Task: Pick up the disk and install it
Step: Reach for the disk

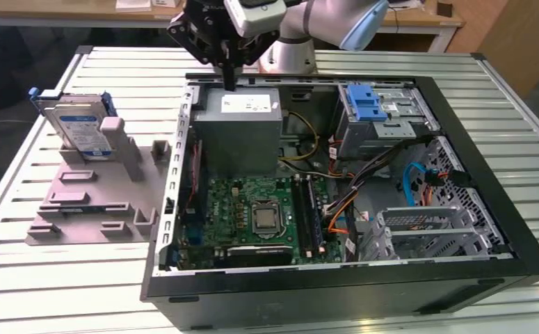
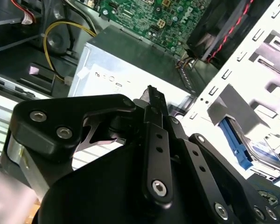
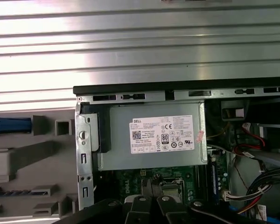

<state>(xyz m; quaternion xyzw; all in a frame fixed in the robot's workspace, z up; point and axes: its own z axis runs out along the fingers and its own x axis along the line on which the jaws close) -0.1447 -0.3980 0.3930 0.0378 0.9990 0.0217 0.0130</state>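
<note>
Hanging straight down over power supply [image 1: 239, 125], pincer [image 1: 228, 83] narrow — empty, disk [image 1: 82, 131] well apart.

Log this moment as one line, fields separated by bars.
stage: disk not yet picked | gripper: shut, empty, above power supply | disk: standing in grey holder, outside case

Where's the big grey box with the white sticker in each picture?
Exterior view: grey box at the far end of the case, by the gripper.
Second wrist view: grey box beyond the gripper.
First wrist view: grey box against the case rim.
Landmark: green circuit board beside it.
</note>
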